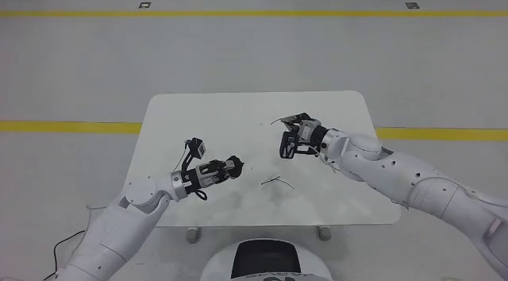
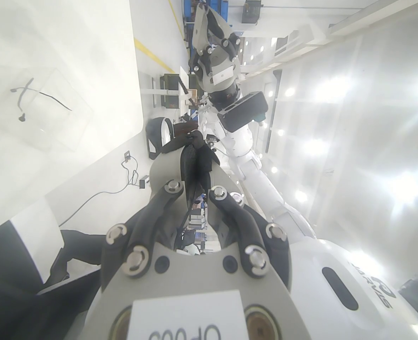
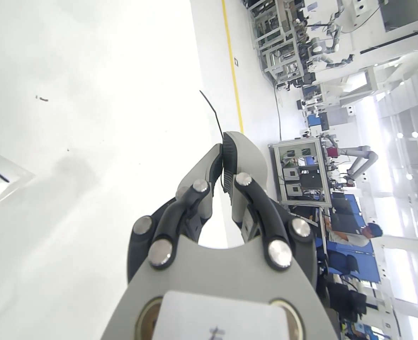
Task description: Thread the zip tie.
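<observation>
Right gripper (image 3: 224,152): fingers pressed together, clamped on a thin black plastic zip tie (image 3: 213,113). The pointed tail of the tie stands out past the fingertips with a slight kink. A short length shows again below the pads, and the stretch between is covered by the fingers. Its head end cannot be made out. In the top view this gripper (image 1: 292,132) is over the right middle of the white rounded-corner table (image 1: 238,110), with the tail a faint line to its left.

Left gripper (image 2: 196,143): fingers together, dark pads meeting at the tips. Whether anything thin is caught between them cannot be told, as the tips are dark and crowded against the background. In the top view it (image 1: 232,167) is over the left front of the table, well apart from the right gripper.

Two loose black zip ties (image 1: 278,180) lie crossed on the table between the grippers, nearer the front edge. The left wrist view shows them (image 2: 28,95) on a clear plastic piece (image 2: 62,127); sheet or shallow tray, not determinable.
</observation>
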{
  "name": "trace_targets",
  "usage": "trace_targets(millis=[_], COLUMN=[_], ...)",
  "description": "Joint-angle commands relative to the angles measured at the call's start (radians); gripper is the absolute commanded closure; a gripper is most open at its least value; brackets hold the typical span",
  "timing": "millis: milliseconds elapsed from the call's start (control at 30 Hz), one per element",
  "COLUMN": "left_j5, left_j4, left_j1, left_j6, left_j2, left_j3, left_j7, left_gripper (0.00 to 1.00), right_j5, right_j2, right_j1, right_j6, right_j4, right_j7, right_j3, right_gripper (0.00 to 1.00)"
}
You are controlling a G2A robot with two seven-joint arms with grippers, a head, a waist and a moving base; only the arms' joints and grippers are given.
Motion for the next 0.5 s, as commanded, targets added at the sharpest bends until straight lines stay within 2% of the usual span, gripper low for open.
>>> trace_targets(millis=[0, 467], left_j5=[0.0, 0.0], left_j4=[0.0, 0.0], left_j1=[0.0, 0.0], left_j6=[0.0, 0.0], left_j2=[0.0, 0.0], left_j3=[0.0, 0.0], left_j7=[0.0, 0.0], left_gripper=[1.0, 1.0], right_j5=[0.0, 0.0], right_j2=[0.005, 0.025], right_j1=[0.006, 0.039], right_j6=[-0.001, -0.022], right_j4=[0.0, -0.021], right_j7=[-0.028, -0.159], right_j3=[0.0, 0.0], right_gripper=[1.0, 1.0])
